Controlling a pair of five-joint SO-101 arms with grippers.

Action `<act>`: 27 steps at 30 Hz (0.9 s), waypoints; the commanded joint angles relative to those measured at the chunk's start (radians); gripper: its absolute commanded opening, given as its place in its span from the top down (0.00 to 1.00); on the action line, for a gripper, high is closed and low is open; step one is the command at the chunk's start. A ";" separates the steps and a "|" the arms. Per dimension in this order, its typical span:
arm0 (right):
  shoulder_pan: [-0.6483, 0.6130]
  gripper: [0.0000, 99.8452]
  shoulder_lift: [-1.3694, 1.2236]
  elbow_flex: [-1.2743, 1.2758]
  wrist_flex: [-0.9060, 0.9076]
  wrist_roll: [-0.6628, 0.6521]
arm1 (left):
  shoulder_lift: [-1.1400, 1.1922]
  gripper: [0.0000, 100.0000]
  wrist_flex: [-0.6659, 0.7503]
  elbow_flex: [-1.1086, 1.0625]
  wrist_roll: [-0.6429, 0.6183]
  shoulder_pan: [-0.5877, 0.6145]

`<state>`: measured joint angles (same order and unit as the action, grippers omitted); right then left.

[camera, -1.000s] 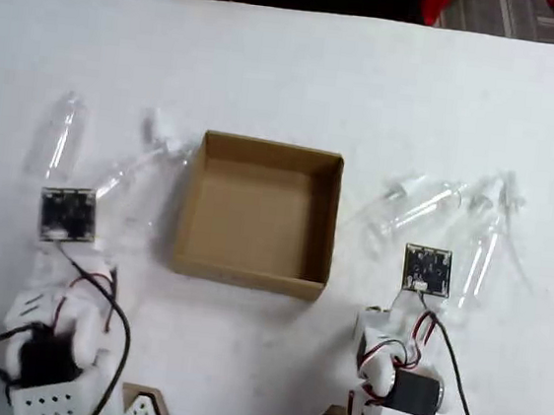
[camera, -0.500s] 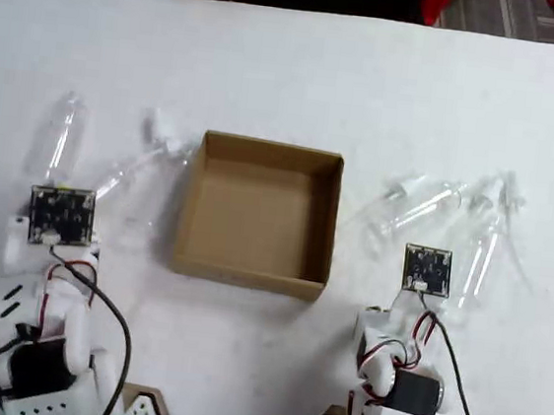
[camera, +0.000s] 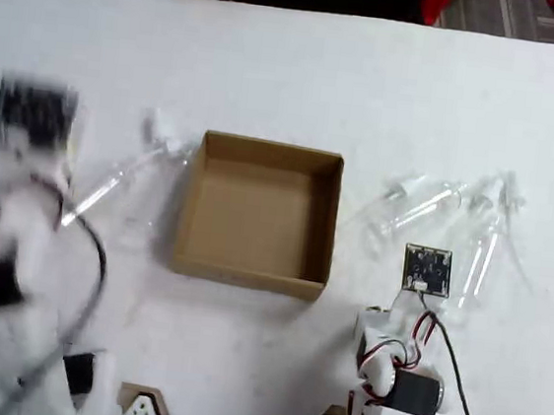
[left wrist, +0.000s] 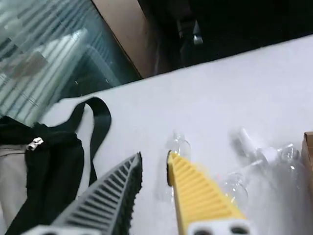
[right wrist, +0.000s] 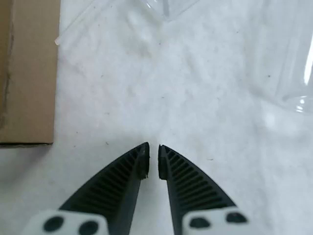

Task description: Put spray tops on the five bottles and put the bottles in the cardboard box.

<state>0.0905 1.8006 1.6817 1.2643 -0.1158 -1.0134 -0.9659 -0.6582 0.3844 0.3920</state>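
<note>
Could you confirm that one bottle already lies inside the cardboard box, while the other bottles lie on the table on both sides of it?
Not quite: no bottle is inside the cardboard box; the high view shows its brown floor bare. The bottles do lie on the table on both sides of it.

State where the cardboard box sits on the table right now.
In the high view the cardboard box sits open near the centre, between a clear bottle lying to its left and a cluster of clear bottles to its right.
</note>
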 commanded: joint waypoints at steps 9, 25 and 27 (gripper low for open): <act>-0.004 0.98 0.005 0.009 0.005 -0.011 | 1.391 0.91 -0.574 1.433 0.014 -0.044; -0.004 0.98 0.005 0.009 0.005 -0.011 | 2.278 0.91 -0.373 2.317 -0.031 0.021; -0.004 0.98 0.005 0.009 0.005 -0.011 | 2.307 0.91 -0.342 2.317 -0.081 0.045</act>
<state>0.0905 1.8006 1.6817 1.2643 -0.1158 1.2712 -1.4047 1.5957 0.3782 0.3751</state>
